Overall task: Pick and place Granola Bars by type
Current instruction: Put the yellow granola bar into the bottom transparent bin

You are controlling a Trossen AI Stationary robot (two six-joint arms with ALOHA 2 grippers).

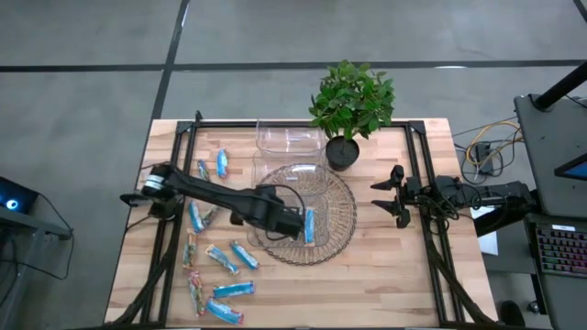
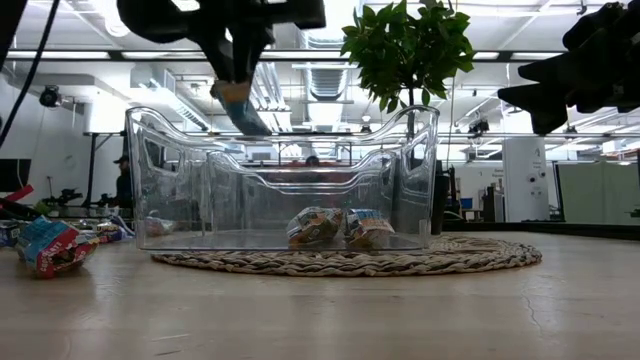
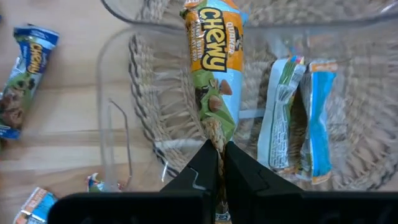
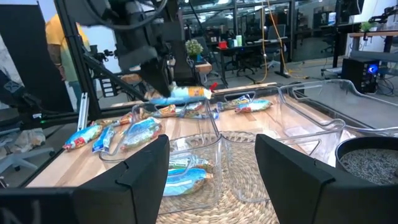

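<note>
My left gripper [image 3: 217, 163] is shut on an orange, green and blue granola bar [image 3: 214, 62], above the clear container [image 1: 323, 186] on the woven mat [image 1: 344, 229]. Two bars [image 3: 283, 118] [image 3: 317, 118] lie flat on that container's floor. Several more blue bars [image 1: 222, 259] lie flat on the table's left part, near the left arm. My right gripper [image 4: 211, 180] waits at the table's right edge, open, with nothing between its fingers. My left gripper pinches the bar's body near one end [image 3: 216, 138] between its two fingers. The fingers come from above, pointing steeply down. The bar [image 2: 240, 105] hangs tilted below them, lifted clear, over the container's open top.
A second clear container [image 1: 289, 137] stands at the table's far side. A potted plant [image 1: 353, 101] stands right of it. Black frame rails [image 1: 422, 174] run along the table's left and right sides. Bare wood lies on the near right.
</note>
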